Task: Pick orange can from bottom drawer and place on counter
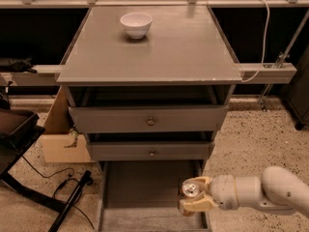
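Observation:
The orange can (189,191) shows its silver top and sits between the pale fingers of my gripper (193,195), which is shut on it. The can is held over the right side of the open bottom drawer (140,187), near its right wall. My white arm (260,192) reaches in from the lower right. The counter (159,47) is the flat grey top of the cabinet, well above the gripper.
A white bowl (136,24) stands at the back of the counter. Two knobbed grey drawers (149,121) stand partly open above the bottom drawer. A cardboard box (60,134) and a dark stand with cables (29,178) are on the floor at left.

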Robot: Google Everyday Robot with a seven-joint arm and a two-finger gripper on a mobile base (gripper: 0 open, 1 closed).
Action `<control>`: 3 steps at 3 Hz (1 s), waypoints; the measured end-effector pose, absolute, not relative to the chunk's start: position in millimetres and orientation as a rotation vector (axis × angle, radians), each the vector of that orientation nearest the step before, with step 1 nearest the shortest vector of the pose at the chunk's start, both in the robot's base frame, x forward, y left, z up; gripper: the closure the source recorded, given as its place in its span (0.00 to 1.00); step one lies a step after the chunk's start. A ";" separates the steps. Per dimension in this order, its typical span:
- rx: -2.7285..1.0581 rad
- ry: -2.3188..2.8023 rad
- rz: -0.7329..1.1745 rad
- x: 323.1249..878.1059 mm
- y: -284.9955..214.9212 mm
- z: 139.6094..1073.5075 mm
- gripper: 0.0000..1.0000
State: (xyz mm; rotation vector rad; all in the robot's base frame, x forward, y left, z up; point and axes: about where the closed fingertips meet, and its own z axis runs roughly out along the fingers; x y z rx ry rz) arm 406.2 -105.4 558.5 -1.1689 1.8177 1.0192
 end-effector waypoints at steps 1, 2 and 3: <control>-1.111 1.843 0.974 411.4 -102.2 652.2 1.00; -0.987 1.894 0.845 442.1 -98.0 726.8 1.00; -0.941 1.891 0.816 450.7 -109.8 746.4 1.00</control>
